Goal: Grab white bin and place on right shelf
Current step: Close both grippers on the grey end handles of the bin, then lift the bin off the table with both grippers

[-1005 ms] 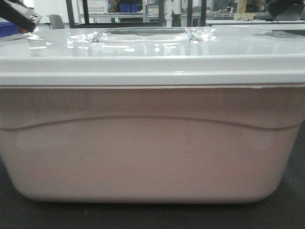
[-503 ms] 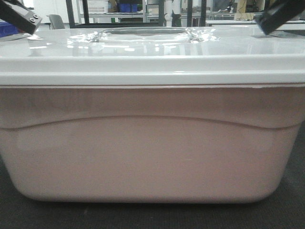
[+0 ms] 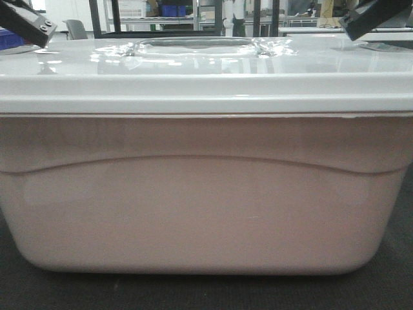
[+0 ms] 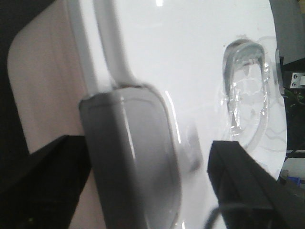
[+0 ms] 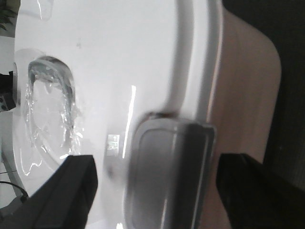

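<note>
The white bin (image 3: 206, 213) fills the front view, pinkish walls under a glossy white lid (image 3: 206, 64) with a clear recessed handle (image 3: 193, 46). My left gripper (image 4: 147, 186) hovers at the bin's left end. It is open, its black fingers (image 4: 43, 181) standing either side of a grey latch (image 4: 131, 157) with gaps on both sides. My right gripper (image 5: 162, 195) is open in the same way over the grey latch (image 5: 171, 176) at the right end. In the front view the left gripper (image 3: 22, 22) and right gripper (image 3: 374, 16) show at the lid's top corners. The right shelf is out of view.
The bin stands on a dark surface (image 3: 393, 284). Behind it are dark uprights (image 3: 97, 16), tables and a far rack holding a blue crate (image 3: 173, 10). A grey chair (image 3: 76, 28) stands at the back left.
My right gripper has come down a little at the lid's right end over the last second. The left gripper and the bin have hardly moved.
</note>
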### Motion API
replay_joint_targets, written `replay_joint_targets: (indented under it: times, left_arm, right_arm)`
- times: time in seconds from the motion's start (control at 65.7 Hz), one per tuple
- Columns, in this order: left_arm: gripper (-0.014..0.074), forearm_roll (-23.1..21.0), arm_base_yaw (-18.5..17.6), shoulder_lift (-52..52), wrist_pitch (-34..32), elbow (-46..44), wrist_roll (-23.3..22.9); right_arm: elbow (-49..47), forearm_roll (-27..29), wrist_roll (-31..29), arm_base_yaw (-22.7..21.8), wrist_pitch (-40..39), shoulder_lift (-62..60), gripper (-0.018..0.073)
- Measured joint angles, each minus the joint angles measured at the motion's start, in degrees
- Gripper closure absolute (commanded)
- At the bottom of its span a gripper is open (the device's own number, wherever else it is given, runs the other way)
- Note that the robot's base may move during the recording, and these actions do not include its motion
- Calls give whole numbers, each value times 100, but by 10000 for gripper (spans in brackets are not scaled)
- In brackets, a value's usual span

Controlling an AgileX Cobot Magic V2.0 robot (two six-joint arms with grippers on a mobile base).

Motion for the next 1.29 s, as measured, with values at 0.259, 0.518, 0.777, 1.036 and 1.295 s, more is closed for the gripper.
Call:
replay_joint_targets:
  times: [0.259, 0.518, 0.777, 1.036, 1.295]
  left_arm:
    - [189, 10, 0, 0, 0, 0, 0]
    - [189, 10, 0, 0, 0, 0, 0]
    - [189, 10, 0, 0, 0, 0, 0]
    - [189, 10, 0, 0, 0, 0, 0]
    - [189, 10, 0, 0, 0, 0, 0]
  right_arm:
    - [0, 151, 0, 0, -13, 0, -52]
    - [0, 151, 0, 0, -17, 0, -52]
    - [0, 104, -13, 0, -17, 0, -52]
    - [0, 29, -13, 0, -17, 0, -52]
    - [0, 12, -13, 0, -17, 0, 81]
